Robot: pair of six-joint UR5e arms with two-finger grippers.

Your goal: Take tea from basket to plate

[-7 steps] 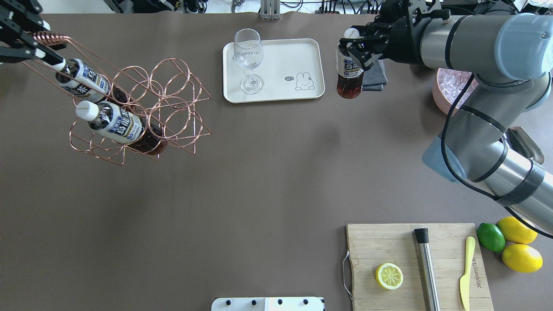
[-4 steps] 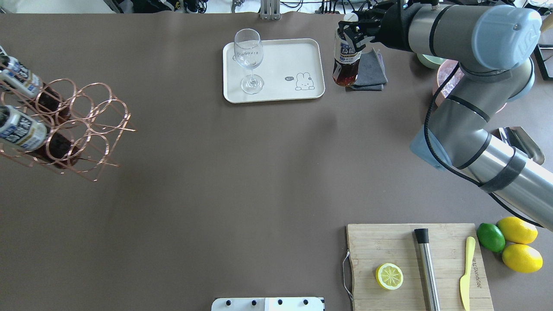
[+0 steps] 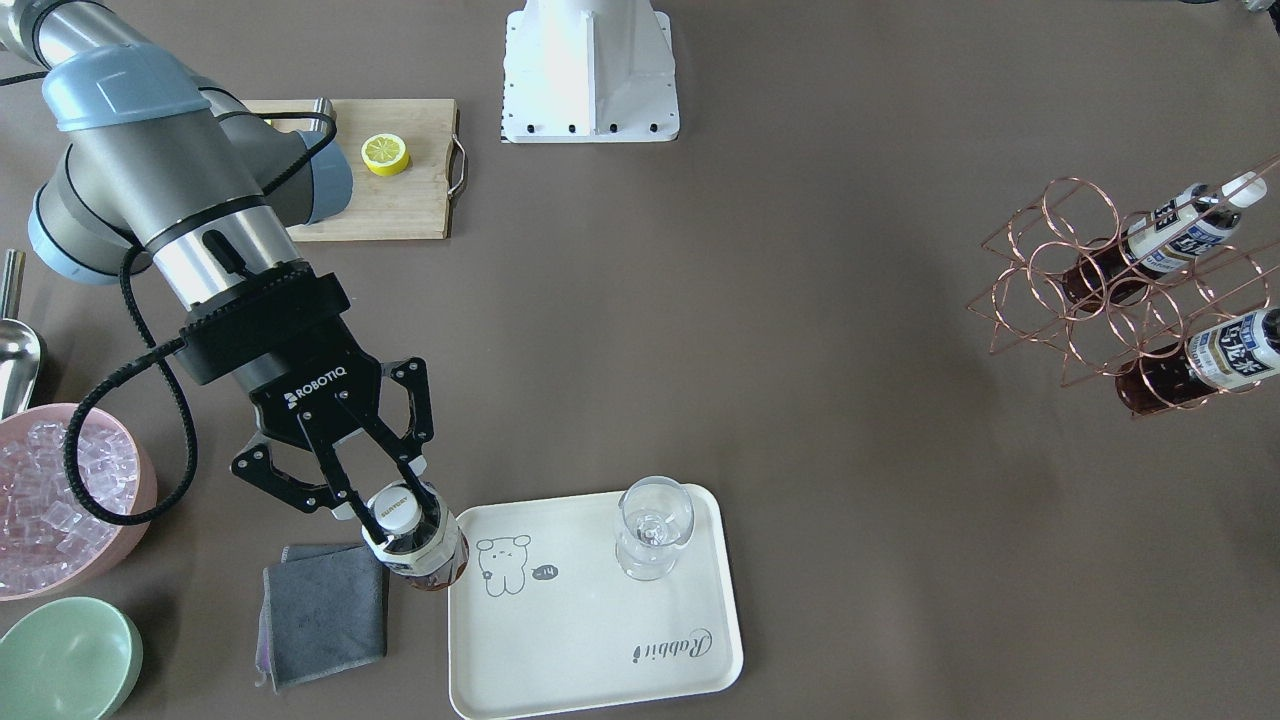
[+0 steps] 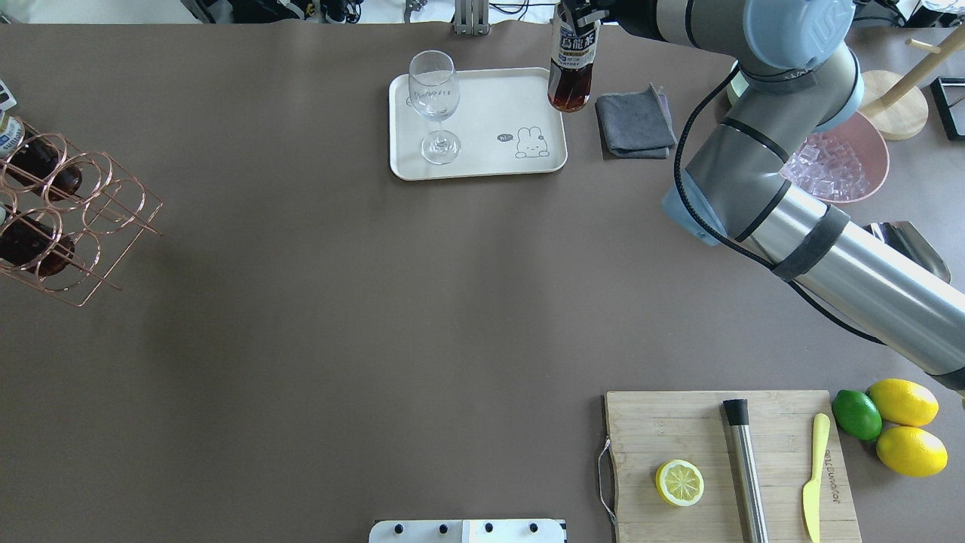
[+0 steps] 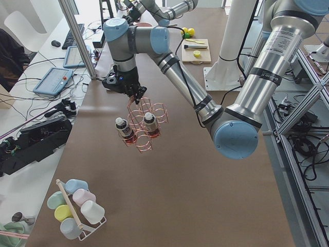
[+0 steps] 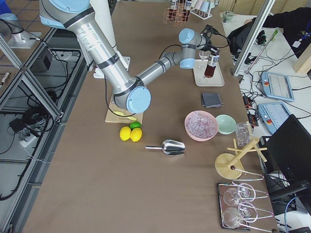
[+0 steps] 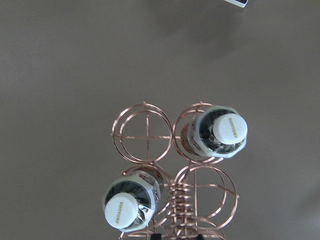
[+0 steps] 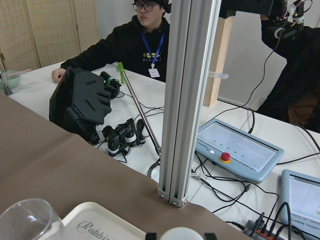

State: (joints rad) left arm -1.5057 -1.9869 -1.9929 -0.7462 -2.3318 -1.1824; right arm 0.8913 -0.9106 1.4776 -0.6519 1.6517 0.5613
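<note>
My right gripper [image 3: 398,500] is shut on the white cap and neck of a tea bottle [image 4: 571,64]. It holds the bottle [image 3: 420,550] upright over the edge of the cream plate [image 4: 490,113] next to the bear drawing. The plate [image 3: 590,640] also shows in the front view. My left gripper [image 5: 134,93] is shut on the coiled handle of the copper basket [image 5: 145,126] and holds it off the table at the far left [image 4: 71,219]. Two more tea bottles [image 7: 220,131] lie in its rings [image 3: 1130,290].
A stemmed glass [image 4: 434,98] stands on the plate. A grey cloth [image 4: 635,121] lies right of it. A pink ice bowl [image 4: 837,162], a green bowl [image 3: 65,655] and a metal scoop [image 4: 912,249] are further right. A cutting board [image 4: 678,422] with a lemon half is near the front.
My right arm carried the tea bottle leftward from beside the grey cloth to over the plate's edge. My left arm moved the basket further left, toward the table's edge.
</note>
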